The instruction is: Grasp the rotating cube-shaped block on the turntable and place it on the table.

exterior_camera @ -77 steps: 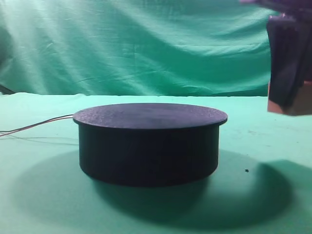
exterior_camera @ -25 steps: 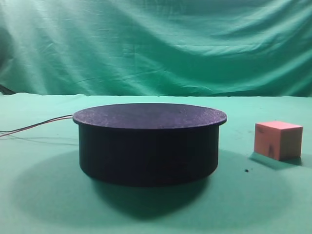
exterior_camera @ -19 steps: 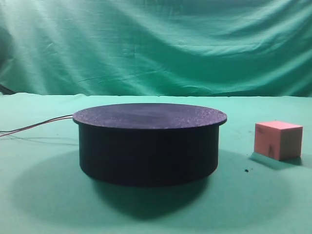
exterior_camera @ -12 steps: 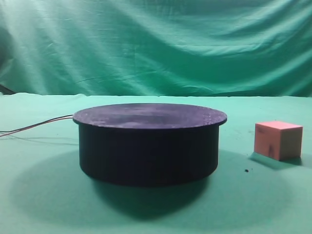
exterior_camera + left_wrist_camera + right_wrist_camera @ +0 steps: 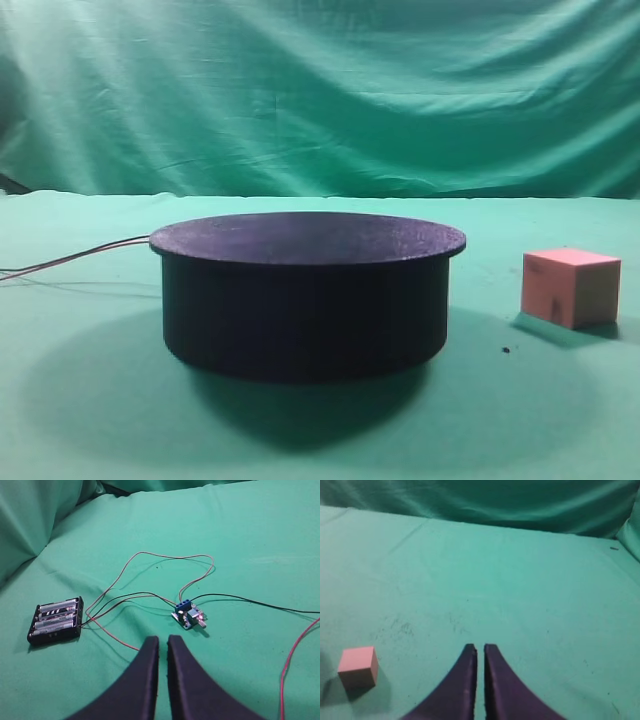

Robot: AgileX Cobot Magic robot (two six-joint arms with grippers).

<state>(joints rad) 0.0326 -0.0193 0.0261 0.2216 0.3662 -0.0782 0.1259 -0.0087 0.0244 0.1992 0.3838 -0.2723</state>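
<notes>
Both pairs of jaws stand nearly together and empty, the right jaws (image 5: 480,652) well apart from the cube-shaped block (image 5: 570,286), which rests on the green tabletop (image 5: 90,420) just beside the bare turntable (image 5: 305,295), so the placing looks done and nothing seems left.

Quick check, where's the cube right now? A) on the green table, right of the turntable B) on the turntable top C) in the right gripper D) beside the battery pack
A: the cube-shaped block sits on the table cloth, apart from the turntable, whose top is bare; the right gripper holds nothing.
</notes>
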